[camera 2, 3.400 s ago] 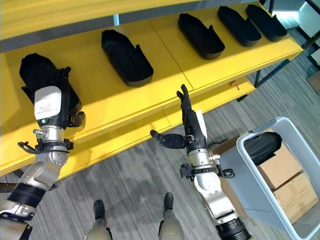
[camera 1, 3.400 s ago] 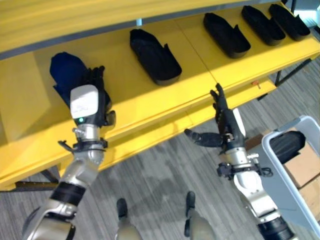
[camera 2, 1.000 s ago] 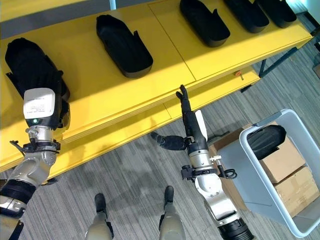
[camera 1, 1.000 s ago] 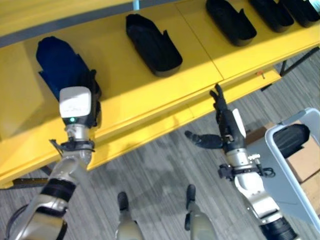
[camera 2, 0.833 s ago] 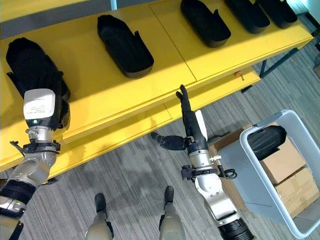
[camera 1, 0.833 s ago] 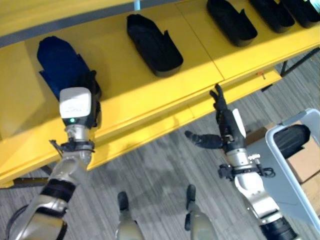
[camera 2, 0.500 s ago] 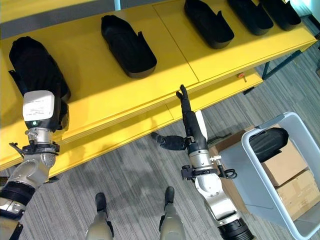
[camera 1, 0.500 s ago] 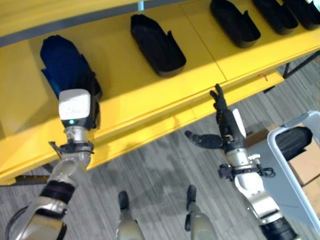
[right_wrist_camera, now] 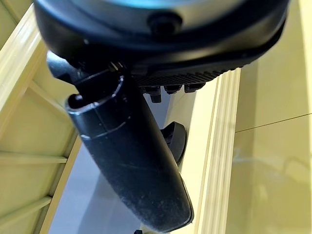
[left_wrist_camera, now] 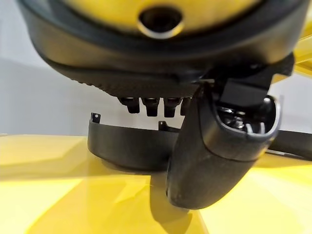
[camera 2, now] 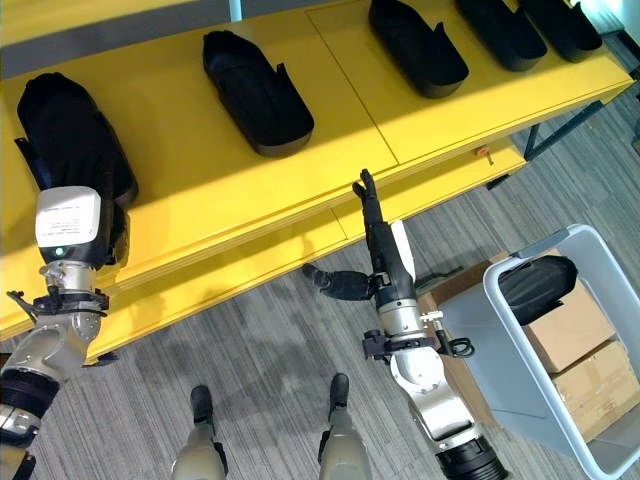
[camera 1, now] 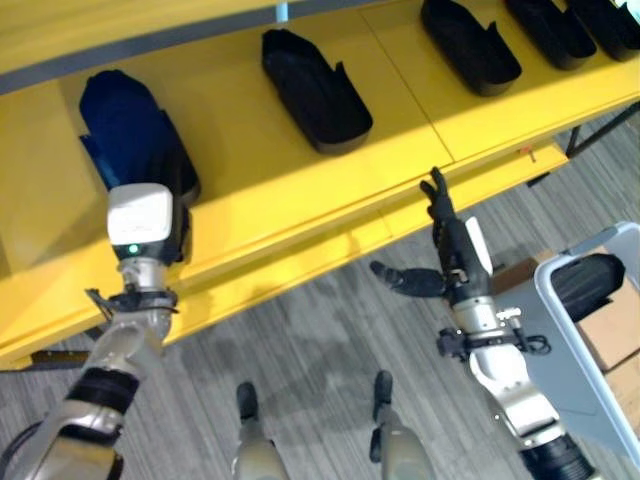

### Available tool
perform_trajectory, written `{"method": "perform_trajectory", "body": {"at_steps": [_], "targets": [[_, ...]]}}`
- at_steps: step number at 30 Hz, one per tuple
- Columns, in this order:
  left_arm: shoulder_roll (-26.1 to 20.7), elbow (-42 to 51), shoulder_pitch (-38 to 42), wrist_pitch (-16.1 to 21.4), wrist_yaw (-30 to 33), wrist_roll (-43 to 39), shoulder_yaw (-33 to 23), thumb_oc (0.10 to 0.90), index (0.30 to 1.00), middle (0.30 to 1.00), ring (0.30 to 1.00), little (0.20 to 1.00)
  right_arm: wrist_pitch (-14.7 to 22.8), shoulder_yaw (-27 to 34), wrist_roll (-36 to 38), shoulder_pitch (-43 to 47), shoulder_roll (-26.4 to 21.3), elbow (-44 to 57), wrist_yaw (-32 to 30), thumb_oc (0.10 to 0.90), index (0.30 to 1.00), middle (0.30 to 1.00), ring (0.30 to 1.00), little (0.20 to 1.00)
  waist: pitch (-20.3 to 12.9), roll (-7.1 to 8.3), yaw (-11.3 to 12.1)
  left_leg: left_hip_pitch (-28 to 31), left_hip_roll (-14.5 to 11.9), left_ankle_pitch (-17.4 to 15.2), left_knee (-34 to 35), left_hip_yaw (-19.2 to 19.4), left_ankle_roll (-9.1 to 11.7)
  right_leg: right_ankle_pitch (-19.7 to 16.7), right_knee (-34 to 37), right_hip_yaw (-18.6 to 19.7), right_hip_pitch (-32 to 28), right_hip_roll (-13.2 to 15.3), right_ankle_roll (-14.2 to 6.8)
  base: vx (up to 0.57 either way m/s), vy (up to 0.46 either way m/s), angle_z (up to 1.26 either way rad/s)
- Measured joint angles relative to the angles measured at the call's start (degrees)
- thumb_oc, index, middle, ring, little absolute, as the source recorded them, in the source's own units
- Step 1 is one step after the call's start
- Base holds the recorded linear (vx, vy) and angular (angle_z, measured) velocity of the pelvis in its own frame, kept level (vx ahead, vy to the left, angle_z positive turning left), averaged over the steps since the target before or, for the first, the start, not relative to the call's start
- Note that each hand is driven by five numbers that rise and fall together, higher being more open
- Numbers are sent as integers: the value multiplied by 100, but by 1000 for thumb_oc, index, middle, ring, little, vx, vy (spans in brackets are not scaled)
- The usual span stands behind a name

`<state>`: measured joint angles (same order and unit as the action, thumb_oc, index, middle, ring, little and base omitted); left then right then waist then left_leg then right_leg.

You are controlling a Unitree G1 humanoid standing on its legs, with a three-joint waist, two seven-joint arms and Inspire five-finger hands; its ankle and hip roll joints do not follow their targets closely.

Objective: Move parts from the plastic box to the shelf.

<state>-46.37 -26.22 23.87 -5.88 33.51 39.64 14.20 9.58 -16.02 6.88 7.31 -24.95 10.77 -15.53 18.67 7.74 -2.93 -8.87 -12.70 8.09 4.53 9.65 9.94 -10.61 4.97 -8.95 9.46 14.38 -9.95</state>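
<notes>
Several black moulded parts lie in a row on the yellow shelf (camera 1: 270,190). The leftmost part (camera 1: 128,135) rests flat, free of any hand. My left hand (camera 1: 178,238) hovers just in front of it over the shelf's front edge, open and holding nothing; in the left wrist view the part (left_wrist_camera: 129,146) lies past the thumb (left_wrist_camera: 214,146). My right hand (camera 1: 448,240) is open below the shelf edge, fingers straight, thumb out, nothing in it. One black part (camera 2: 535,285) lies in the grey plastic box (camera 2: 500,330) at the right.
Other parts sit on the shelf at the middle (camera 1: 315,90) and to the right (camera 1: 470,45). Cardboard boxes (camera 2: 570,345) lie inside the plastic box. A lower yellow ledge (camera 2: 250,265) juts out under the shelf, above grey floor.
My left hand has drawn back from the leftmost part toward the shelf's front edge. The part stays on the shelf. The right hand has not moved.
</notes>
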Motion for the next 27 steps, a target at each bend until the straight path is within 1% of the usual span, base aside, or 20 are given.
{"method": "perform_trajectory", "body": {"at_steps": [12,15,17,18,21,22,27], "targets": [[0,65,-53,-5,-9,-1,-89,900,1000,1000,1000,1000,0,2,-6,6,0,22,-3,900,1000,1000,1000,1000,1,-1,7,-3,1,2,0,-7,0,0,0,-2,0,0,0,0,0,0],[-1,367,-203,1,-14,-2,-200,900,1000,1000,1000,1000,0,3,-10,12,0,25,-4,900,1000,1000,1000,1000,1,-2,12,-2,1,2,0,-9,0,0,0,-2,-3,0,0,0,0,0],[-1,926,-527,13,-42,-7,-450,900,1000,1000,1000,1000,0,49,-14,3,1,34,-3,900,1000,1000,1000,1000,5,-8,17,-2,1,2,0,-12,0,0,0,-1,-4,0,0,0,0,0],[-3,1178,-622,137,-41,-2,-536,900,1000,1000,1000,1000,-1,149,-14,15,1,34,-4,900,1000,1000,1000,1000,18,-29,71,4,2,2,0,-14,0,0,0,-1,-12,1,0,0,0,0],[-4,1599,-827,166,-51,-8,-610,900,1000,1000,1000,1000,-1,251,-17,8,1,56,-5,900,1000,1000,1000,1000,20,-31,123,9,1,2,0,-16,0,0,0,-2,-17,1,0,0,0,0],[-4,1789,-901,269,-61,-9,-623,900,1000,1000,1000,1000,-2,307,-17,12,3,56,-5,900,1000,1000,1000,1000,20,-32,164,17,2,3,-1,-22,-1,0,0,-5,-28,2,0,0,0,0],[-6,2339,-1020,495,-164,-72,-827,900,1000,1000,1000,1000,-2,356,-18,27,6,60,-4,900,1000,1000,1000,1000,23,-36,190,72,4,5,0,-28,-3,0,1,-10,-82,3,-1,0,0,0]]}}
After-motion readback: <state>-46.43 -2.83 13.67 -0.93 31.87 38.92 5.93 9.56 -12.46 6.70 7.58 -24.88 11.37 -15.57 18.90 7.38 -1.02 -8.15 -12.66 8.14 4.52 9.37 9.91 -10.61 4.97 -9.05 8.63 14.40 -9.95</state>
